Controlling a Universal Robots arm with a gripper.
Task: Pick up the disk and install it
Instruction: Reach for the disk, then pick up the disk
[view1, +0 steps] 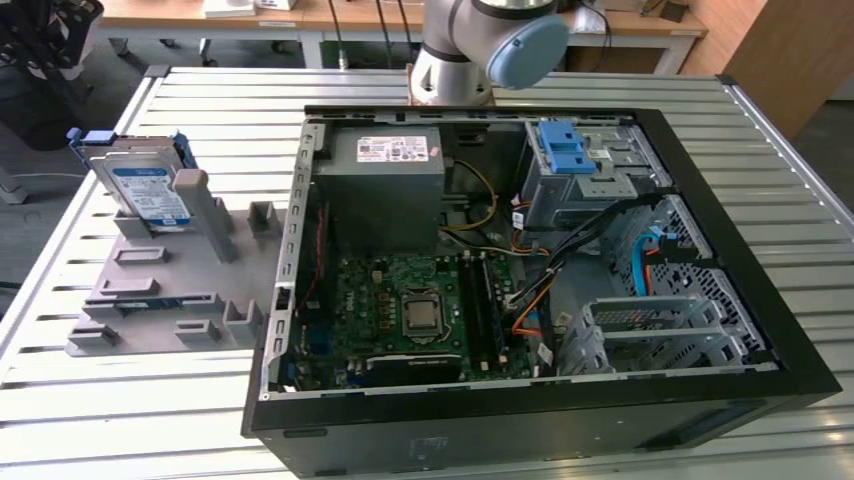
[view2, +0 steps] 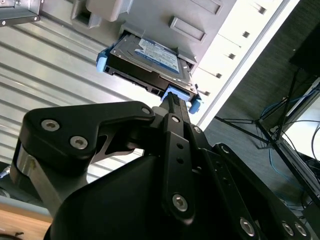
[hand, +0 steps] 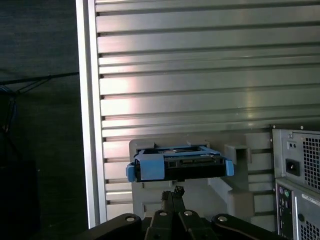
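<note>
Right up close to the wrist cameras, the gripper (hand: 172, 194) has its black fingers drawn together with nothing between them, so it holds no part. Its tip points at the disk (hand: 177, 162), which lies just beyond it in both wrist views. In the second wrist view the tip overlaps the blue carrier bracket (view2: 186, 92) at the disk's near edge. Whether it touches the bracket or hangs just short of it cannot be told from that angle.

The disk stands on edge in a slot of the grey fixture (view1: 160, 300), label face out, at the exterior view's left of the open computer case (view1: 534, 405). That pose probably serves to keep the blue-framed edge free and uppermost where fingers can reach it, rather than flat on the slatted metal table (hand: 200, 75). A grey post (view1: 191, 195) of the fixture rises right beside the disk and crowds one side of it.

Farther off, inside the case, the metal drive cage (view1: 594, 185) sits at the far corner with a blue latch piece (view1: 567, 150) on top, near the grey power supply (view1: 387, 175). A bundle of cables (view1: 601, 225) crosses in front of the cage and looks likely to hamper access. The disk is not yet installed.
</note>
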